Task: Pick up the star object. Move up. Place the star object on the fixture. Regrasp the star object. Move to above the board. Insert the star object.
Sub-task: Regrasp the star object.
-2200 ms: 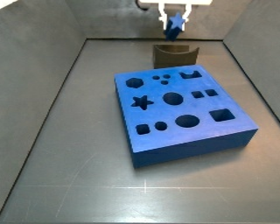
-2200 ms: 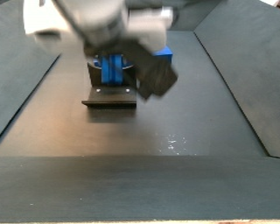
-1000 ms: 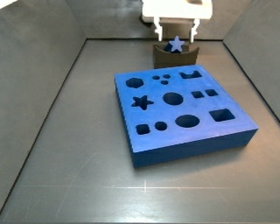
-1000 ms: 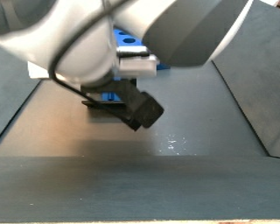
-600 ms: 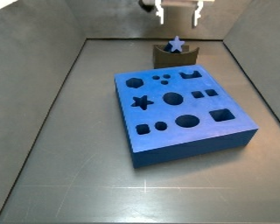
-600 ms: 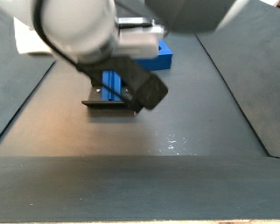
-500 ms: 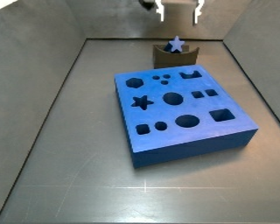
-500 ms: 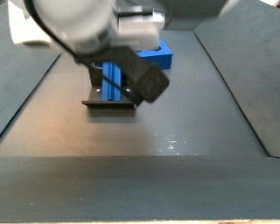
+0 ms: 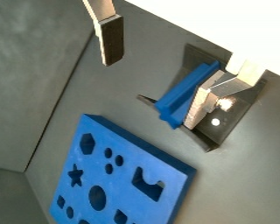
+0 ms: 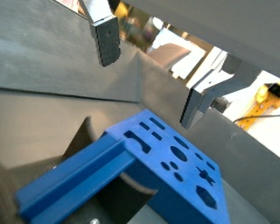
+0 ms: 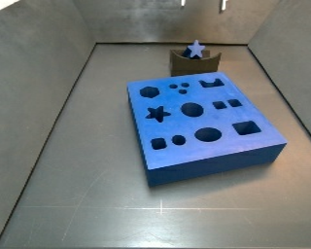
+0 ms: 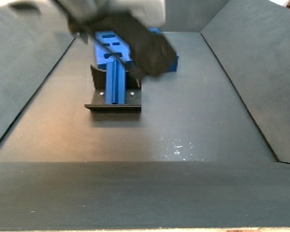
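One board [image 11: 204, 123], right in front of the fixture [image 11: 194, 62]. One star object [image 11: 194, 48] rests in the fixture's notch. One claw [image 9: 160, 64], above the fixture, spread wide and holding nothing.

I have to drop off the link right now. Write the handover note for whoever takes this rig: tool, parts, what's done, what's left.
Tool: open and empty, raised well above the dark olive-brown notched fixture block; only its fingertips show at the top edge of a side view.
Small blue star-section peg: resting on the fixture, one star end facing the camera in a side view; nothing grips it.
Large blue square board with cut-out holes: flat on the floor in front of the fixture, star hole empty.
Done: pick, lift, place on fixture.
Left: regrasp the peg, carry it above the board, insert it in the star hole.
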